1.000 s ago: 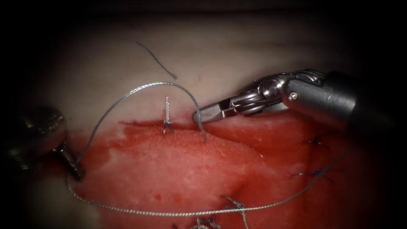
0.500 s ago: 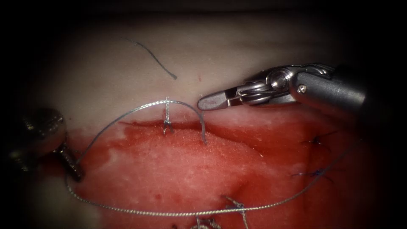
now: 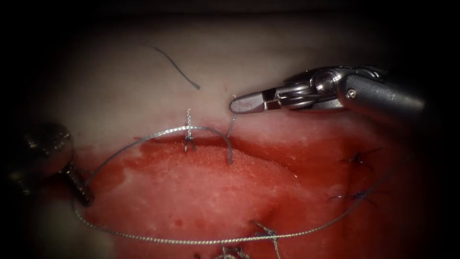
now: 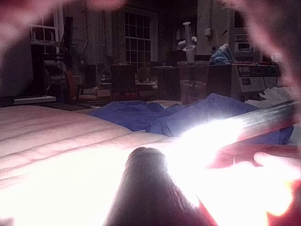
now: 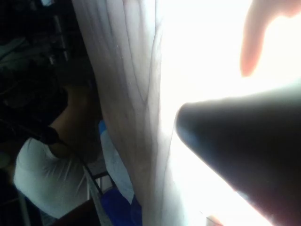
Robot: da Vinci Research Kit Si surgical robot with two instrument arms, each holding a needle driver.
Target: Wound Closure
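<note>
The tissue [image 3: 268, 62] carries everything under my tools, its cut [image 3: 211, 141] as my landmark. A loose cut end of thread [image 3: 176, 68] lies above it; red fluid [image 3: 201, 192] and the long thread [image 3: 215, 240] lie below.

Left gripper [image 3: 79, 184] half lost in shadow at frame edge, jaw state unreadable. Needle not discernible. Thread [image 3: 211, 240] curves above lower edge and up into dark at right. Right gripper's shaft [image 3: 383, 98] fades into dark at right.
</note>
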